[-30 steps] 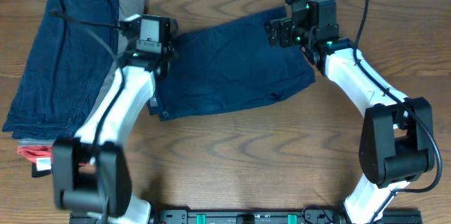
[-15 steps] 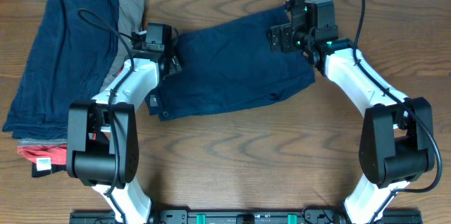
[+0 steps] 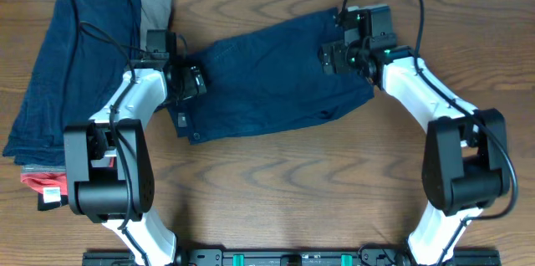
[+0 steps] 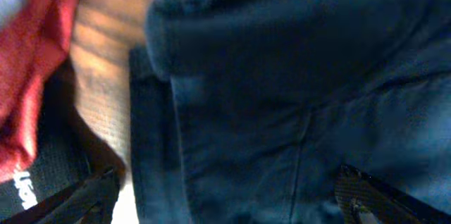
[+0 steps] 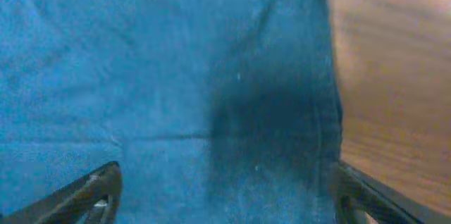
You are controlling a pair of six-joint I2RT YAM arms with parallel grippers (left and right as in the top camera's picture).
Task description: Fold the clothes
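Note:
Dark navy shorts (image 3: pixel 267 74) lie spread flat in the middle of the wooden table. My left gripper (image 3: pixel 189 81) hovers over their left end, jaws wide open. In the left wrist view its fingertips (image 4: pixel 91 197) frame the waistband fabric (image 4: pixel 268 111), and the gripper (image 4: pixel 225 213) has nothing pinched. My right gripper (image 3: pixel 334 55) is low over the shorts' right end, open. In the right wrist view, flat blue cloth (image 5: pixel 176 97) fills the space between the spread fingertips (image 5: pixel 95 190) of the gripper (image 5: pixel 225 210), close to the shorts' edge.
A stack of folded clothes (image 3: pixel 75 74), navy over grey and orange-red, lies at the table's left side. Its red piece (image 4: pixel 35 62) shows in the left wrist view. Bare wood (image 5: pixel 394 76) lies right of the shorts' edge.
The left arm has swung its gripper down to the shorts' left end. The right gripper has shifted slightly nearer over the right end, its jaws narrowing a little.

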